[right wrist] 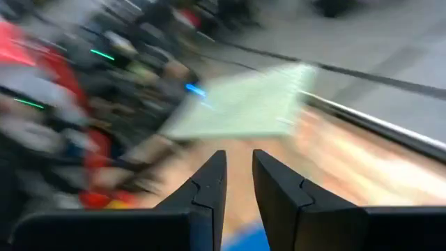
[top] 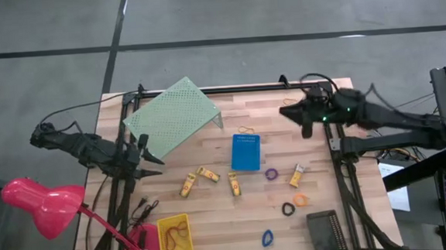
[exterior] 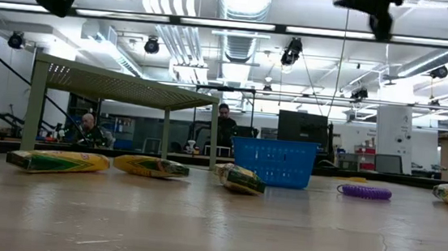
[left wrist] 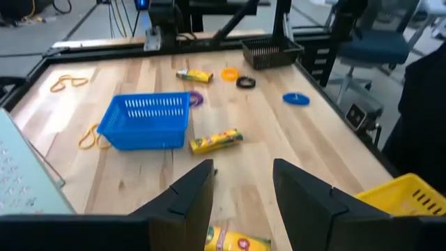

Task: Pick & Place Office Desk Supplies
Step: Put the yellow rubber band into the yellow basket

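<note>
Yellow-gold finger-sized pieces [top: 207, 174] lie just beside the blue bin [top: 245, 151]; they look light and a little slippery, so a grip across the narrow middle seems best. Rubber bands [top: 246, 130] behind the bin are thin and soft. Left gripper [top: 149, 154] waits spread and empty; right gripper [top: 306, 124] hovers beyond the bin, jaws nearly together, pinching nothing.

Supplies spread across the table [top: 290, 214].
Perforated riser [top: 172, 116] behind-left; bin [top: 246, 152] centre, rubber band [top: 246, 130] just behind it.
</note>
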Available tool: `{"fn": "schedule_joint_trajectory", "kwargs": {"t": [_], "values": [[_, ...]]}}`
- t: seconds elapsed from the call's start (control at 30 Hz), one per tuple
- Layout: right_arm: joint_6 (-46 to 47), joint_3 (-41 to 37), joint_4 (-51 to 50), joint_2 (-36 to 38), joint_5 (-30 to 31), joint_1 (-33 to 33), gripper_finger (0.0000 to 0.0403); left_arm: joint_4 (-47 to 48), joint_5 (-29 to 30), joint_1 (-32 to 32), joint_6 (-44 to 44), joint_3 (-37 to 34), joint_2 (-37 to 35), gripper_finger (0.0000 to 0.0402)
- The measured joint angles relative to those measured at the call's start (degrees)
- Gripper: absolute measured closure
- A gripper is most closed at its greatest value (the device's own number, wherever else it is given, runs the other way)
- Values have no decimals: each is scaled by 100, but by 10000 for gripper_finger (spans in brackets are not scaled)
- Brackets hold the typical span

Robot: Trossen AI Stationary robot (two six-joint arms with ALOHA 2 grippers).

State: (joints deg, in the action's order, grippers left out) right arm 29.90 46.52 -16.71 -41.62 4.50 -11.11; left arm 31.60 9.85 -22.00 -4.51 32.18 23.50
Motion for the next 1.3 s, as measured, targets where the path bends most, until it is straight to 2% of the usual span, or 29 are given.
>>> {"fn": "schedule_joint_trajectory", "kwargs": {"t": [0.1, 0.23, 0.4, 0.5, 0.63, 0.87, 1.17, 1.3], "values": [[-339, 880, -1460, -198, 599, -119, 334, 125, -1, 0, -42, 0, -4, 248], [-928, 1685, -1961, -501, 1224, -136, 329, 127, 0, 0, -42, 0, -3, 248], [-1863, 2372, -1950, -859, 1260, -134, 322, 129, 0, 0, -42, 0, -4, 248], [-1684, 2783, -2322, -1142, 1260, -230, 321, 131, 0, 0, -42, 0, -4, 248], [-1450, 3308, -3501, -1626, 1233, -547, 326, 131, -2, 0, -44, 0, -2, 248], [-710, 3498, -4845, -2462, 1219, -1402, 335, 131, -2, 0, -58, 0, -2, 248], [-420, 3276, -5085, -3589, 1224, -2410, 323, 132, -2, 0, -57, 0, -3, 248], [-769, 3195, -5261, -4021, 1391, -2645, 319, 133, -2, 0, -57, 0, -3, 248]]}}
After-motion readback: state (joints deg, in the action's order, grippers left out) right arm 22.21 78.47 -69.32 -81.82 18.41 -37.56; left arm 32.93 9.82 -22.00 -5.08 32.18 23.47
